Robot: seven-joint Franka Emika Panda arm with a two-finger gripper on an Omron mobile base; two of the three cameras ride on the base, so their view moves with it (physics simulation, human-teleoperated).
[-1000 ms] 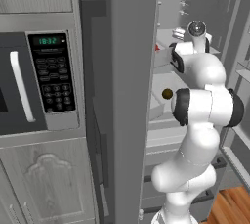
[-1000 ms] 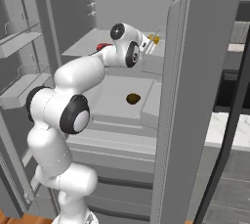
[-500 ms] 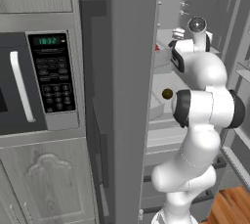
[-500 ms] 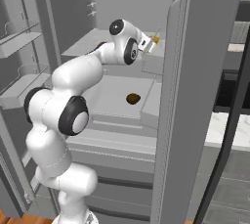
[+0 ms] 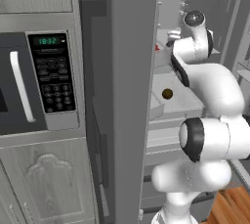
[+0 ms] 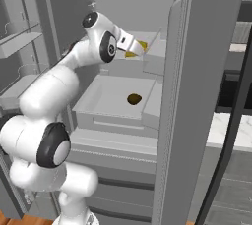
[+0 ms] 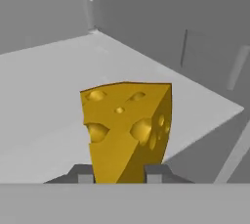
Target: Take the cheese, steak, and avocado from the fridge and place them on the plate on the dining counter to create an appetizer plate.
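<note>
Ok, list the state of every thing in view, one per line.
fridge: door open.
cheese: clamped between the hand's fingertips.
hand: shut on the cheese, inside the fridge.
avocado: loose on a lower shelf.
steak: on upper shelf, mostly hidden.
microwave: door closed, display lit.

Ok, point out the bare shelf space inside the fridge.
The lower shelf is bare left of the avocado, out to its front lip. In the hand view, the upper shelf lies bare around the cheese. It is crowded at the upper shelf's front, where the gripper stands shut on the cheese.
</note>
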